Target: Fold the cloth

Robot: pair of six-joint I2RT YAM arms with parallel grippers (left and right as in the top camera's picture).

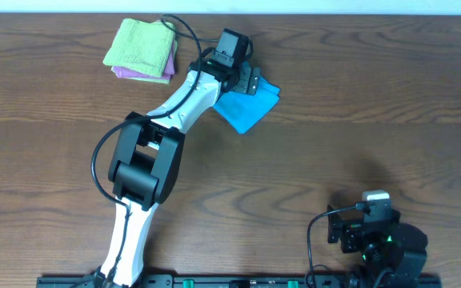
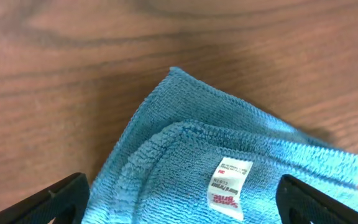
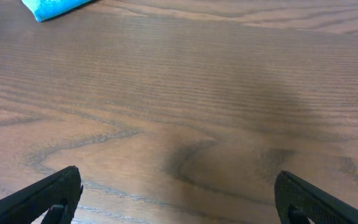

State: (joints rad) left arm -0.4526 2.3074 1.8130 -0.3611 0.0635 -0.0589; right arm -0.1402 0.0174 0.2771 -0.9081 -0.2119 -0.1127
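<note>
"Sky-blue terry cloth [image 1: 248, 108]: where does it lie?" (Reader)

"Toward the far side of the wooden table [image 1: 334, 144], just right of the stacked lime-green cloth [image 1: 138, 44] and pink cloth [image 1: 142, 74]. It appears doubled over. The left wrist view shows one hemmed layer on another, white tag [image 2: 229, 180] uppermost." (Legend)

"Which arm is nearer?" (Reader)

"The left gripper [image 1: 246, 78] hangs directly over the cloth's upper-left part, jaws spread wide and holding nothing. One fingertip [image 2: 55, 199] shows at each lower corner of its view, cloth between. The right gripper [image 1: 350, 232] sits at the near right edge, well apart, also spread and empty. From there the cloth [image 3: 55, 7] is only a distant corner." (Legend)

"And the axis?" (Reader)

"Overhead, the long axis runs diagonally, from lower left to upper right. The nearest corner points toward the table's near edge. Any further fold probably falls to the left arm, taken across that diagonal." (Legend)
</note>
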